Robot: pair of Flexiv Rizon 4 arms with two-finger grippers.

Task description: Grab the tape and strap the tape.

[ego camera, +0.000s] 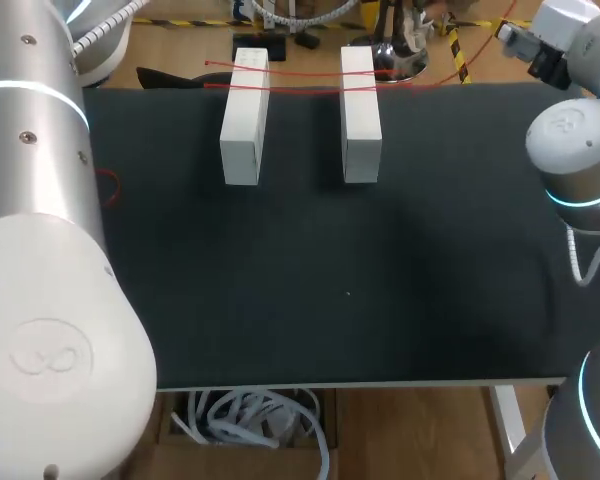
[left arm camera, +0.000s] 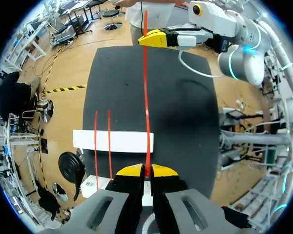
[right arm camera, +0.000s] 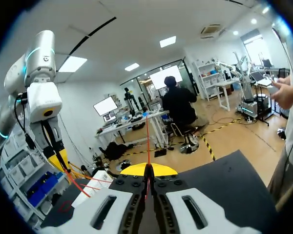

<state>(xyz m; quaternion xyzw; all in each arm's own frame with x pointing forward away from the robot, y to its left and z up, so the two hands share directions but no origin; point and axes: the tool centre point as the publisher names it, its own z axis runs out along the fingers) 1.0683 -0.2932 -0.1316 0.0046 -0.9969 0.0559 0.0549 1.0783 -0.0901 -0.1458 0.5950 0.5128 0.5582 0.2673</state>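
Two white blocks [ego camera: 245,118] [ego camera: 360,115] lie side by side at the far end of the black table [ego camera: 310,280]. Thin red tape [ego camera: 290,87] crosses both in two strands. In the left wrist view my left gripper [left arm camera: 147,170] is shut on the red tape [left arm camera: 146,97], which runs taut over a white block [left arm camera: 112,141] to my right gripper [left arm camera: 147,38] above the table's far edge. In the right wrist view my right gripper [right arm camera: 148,169] is shut on the tape [right arm camera: 147,141]. My left arm [right arm camera: 41,97] stands beside it. Only my right gripper shows in the head view.
The black mat covers the whole table, bare from the blocks to the front edge [ego camera: 360,382]. My left arm's housing [ego camera: 50,300] fills the left of the head view, and my right arm [ego camera: 575,150] stands at the table's right edge.
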